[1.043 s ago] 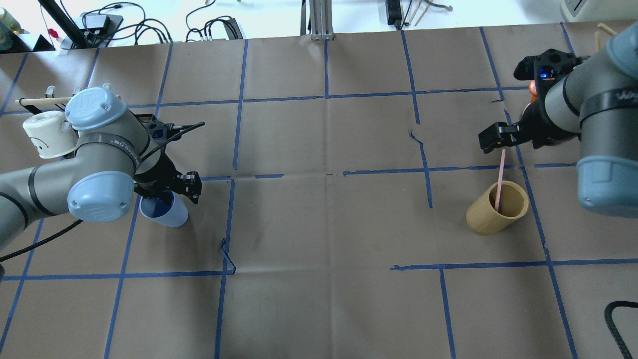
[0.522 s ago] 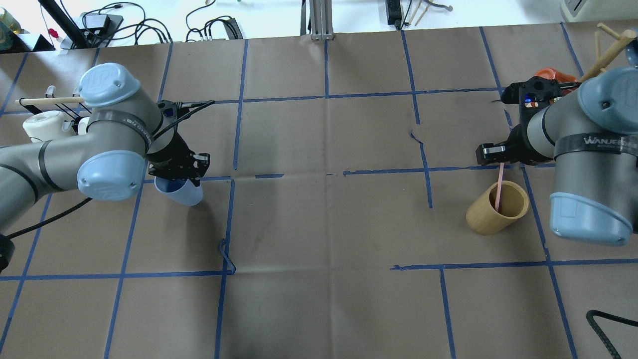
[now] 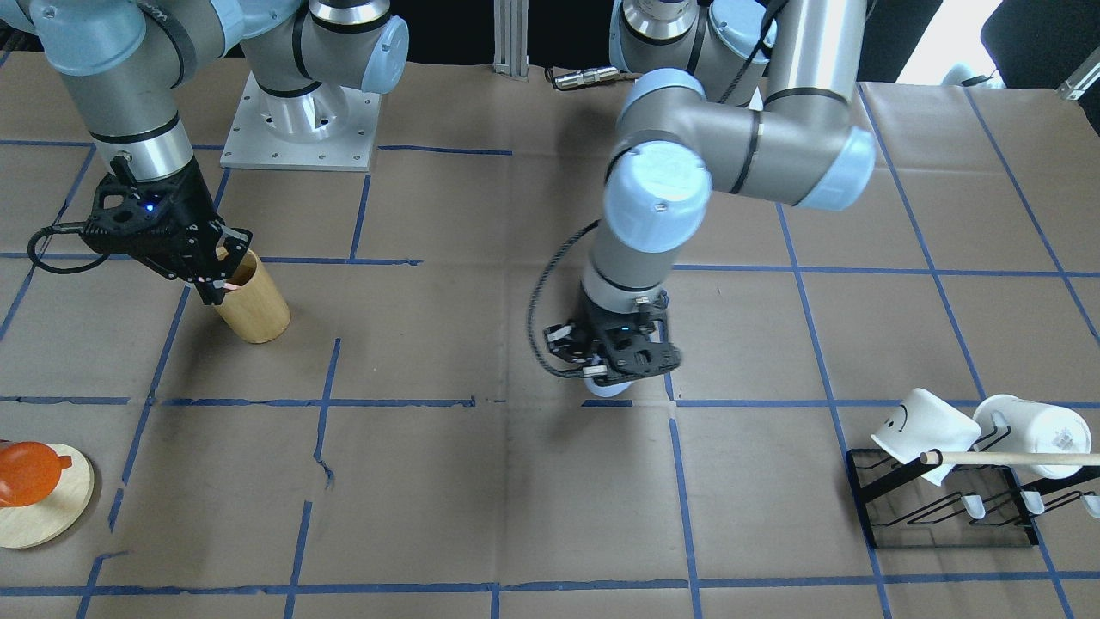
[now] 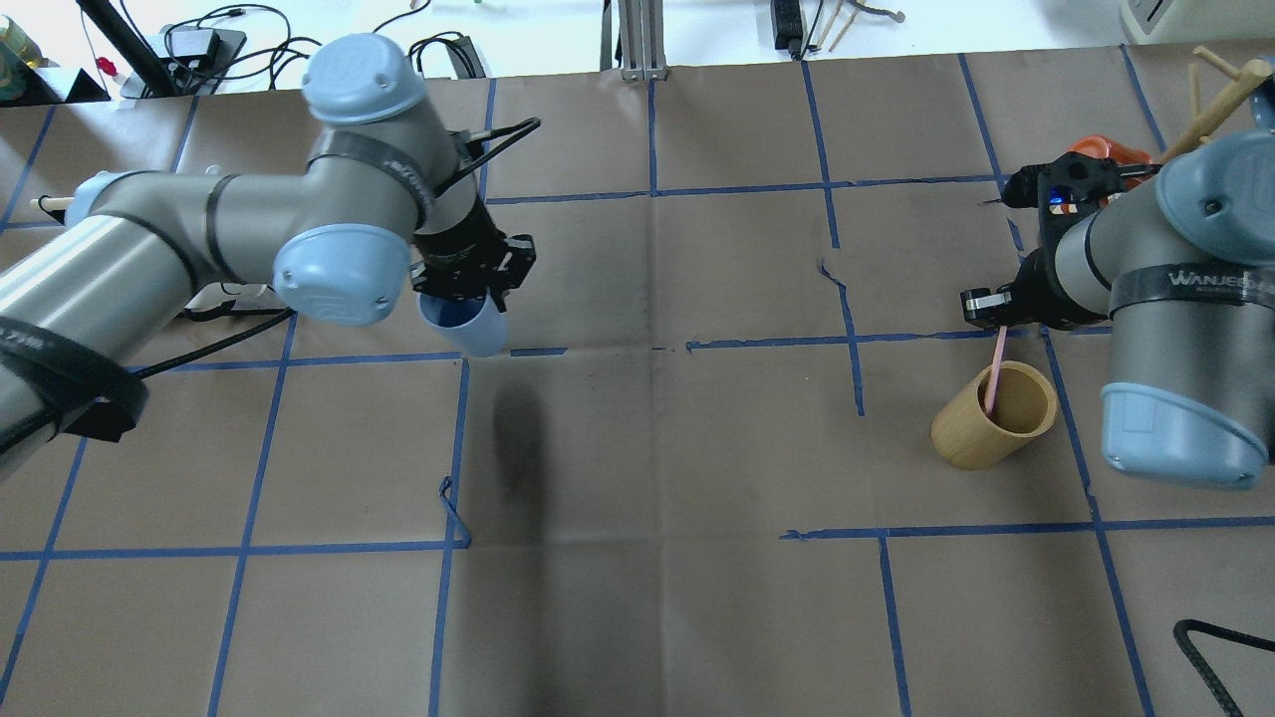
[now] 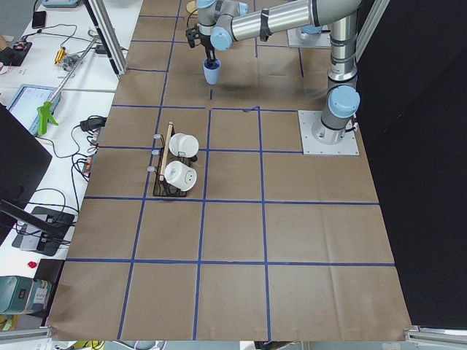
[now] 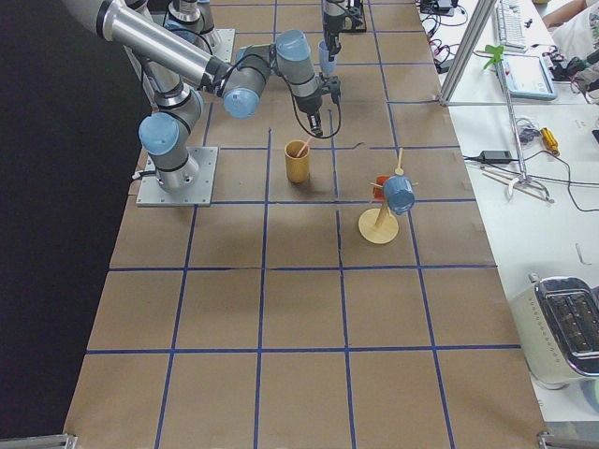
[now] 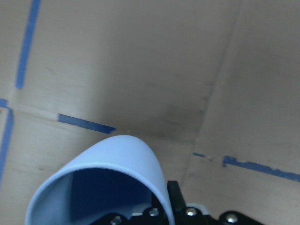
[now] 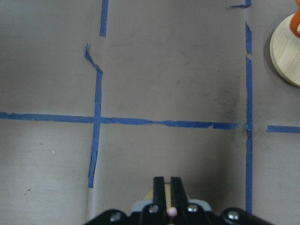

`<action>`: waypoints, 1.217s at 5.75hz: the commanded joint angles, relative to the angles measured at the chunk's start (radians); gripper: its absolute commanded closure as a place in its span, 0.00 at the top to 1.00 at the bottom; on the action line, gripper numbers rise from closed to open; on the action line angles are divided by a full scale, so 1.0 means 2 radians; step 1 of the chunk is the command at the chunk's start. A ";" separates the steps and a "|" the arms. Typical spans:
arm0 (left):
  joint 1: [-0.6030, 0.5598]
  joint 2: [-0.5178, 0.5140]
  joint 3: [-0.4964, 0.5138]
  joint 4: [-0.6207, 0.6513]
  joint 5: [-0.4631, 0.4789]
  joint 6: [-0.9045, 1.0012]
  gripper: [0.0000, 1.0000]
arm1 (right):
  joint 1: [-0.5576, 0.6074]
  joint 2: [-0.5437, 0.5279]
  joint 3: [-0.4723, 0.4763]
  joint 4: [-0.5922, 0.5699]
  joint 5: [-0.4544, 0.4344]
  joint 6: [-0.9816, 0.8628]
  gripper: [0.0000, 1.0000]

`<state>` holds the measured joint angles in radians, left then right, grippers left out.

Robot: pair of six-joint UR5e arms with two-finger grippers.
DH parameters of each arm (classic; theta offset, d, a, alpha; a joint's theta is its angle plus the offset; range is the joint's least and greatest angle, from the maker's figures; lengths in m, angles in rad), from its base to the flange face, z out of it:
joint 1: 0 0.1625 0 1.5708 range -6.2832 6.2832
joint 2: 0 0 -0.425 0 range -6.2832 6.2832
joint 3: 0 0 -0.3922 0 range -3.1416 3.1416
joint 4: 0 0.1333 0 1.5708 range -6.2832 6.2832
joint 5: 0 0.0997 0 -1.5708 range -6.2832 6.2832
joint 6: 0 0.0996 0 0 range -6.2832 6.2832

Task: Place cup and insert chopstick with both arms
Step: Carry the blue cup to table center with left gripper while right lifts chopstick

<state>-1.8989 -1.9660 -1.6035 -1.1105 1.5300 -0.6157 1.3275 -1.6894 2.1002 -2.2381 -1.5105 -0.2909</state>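
My left gripper [image 4: 470,279] is shut on the rim of the pale blue cup [image 4: 466,324] and holds it above the table, left of centre. The cup fills the bottom of the left wrist view [image 7: 112,173] and shows just under the gripper [image 3: 614,361] in the front view. My right gripper [image 4: 996,309] is shut on the top of a pink chopstick [image 4: 992,370]. The chopstick's lower end stands inside the tan bamboo cylinder [image 4: 981,433]. In the right wrist view its pink tip [image 8: 172,212] sits between the near-closed fingers [image 8: 159,185].
A black rack with white mugs [image 3: 937,425] and a wooden dowel stands on the robot's left side. A round wooden stand [image 3: 39,507] with an orange cup stands beyond the bamboo cylinder [image 3: 258,309]. A black cable [image 4: 1225,647] lies at the near right corner.
My left arm has lifted the cup and carried it away from the rack toward the table's centre. My right gripper came down over the chopstick's top and has stayed there.
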 commanded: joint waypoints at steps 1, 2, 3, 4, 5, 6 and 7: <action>-0.045 -0.033 0.016 0.024 0.002 -0.043 0.02 | 0.002 0.000 -0.092 0.120 0.000 0.001 0.07; -0.047 -0.034 0.008 0.025 0.002 -0.043 0.04 | 0.009 0.001 -0.154 0.199 -0.003 0.004 0.07; -0.047 -0.036 0.009 0.031 0.002 -0.043 0.25 | 0.013 0.008 -0.229 0.297 -0.003 0.014 0.07; -0.046 -0.038 0.009 0.041 0.000 -0.040 0.98 | 0.020 0.027 -0.291 0.380 -0.005 0.039 0.07; -0.045 -0.023 0.012 0.040 0.002 -0.031 0.99 | 0.027 0.054 -0.327 0.412 -0.006 0.059 0.07; -0.038 -0.005 0.032 0.028 0.002 -0.005 0.98 | 0.044 0.067 -0.332 0.410 -0.006 0.081 0.07; -0.007 0.033 0.052 -0.039 -0.006 0.006 0.97 | 0.062 0.086 -0.333 0.393 -0.006 0.102 0.07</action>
<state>-1.9567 -1.9585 -1.5336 -1.0955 1.5283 -0.6296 1.4195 -1.5518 1.4434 -1.4352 -1.5215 -0.1268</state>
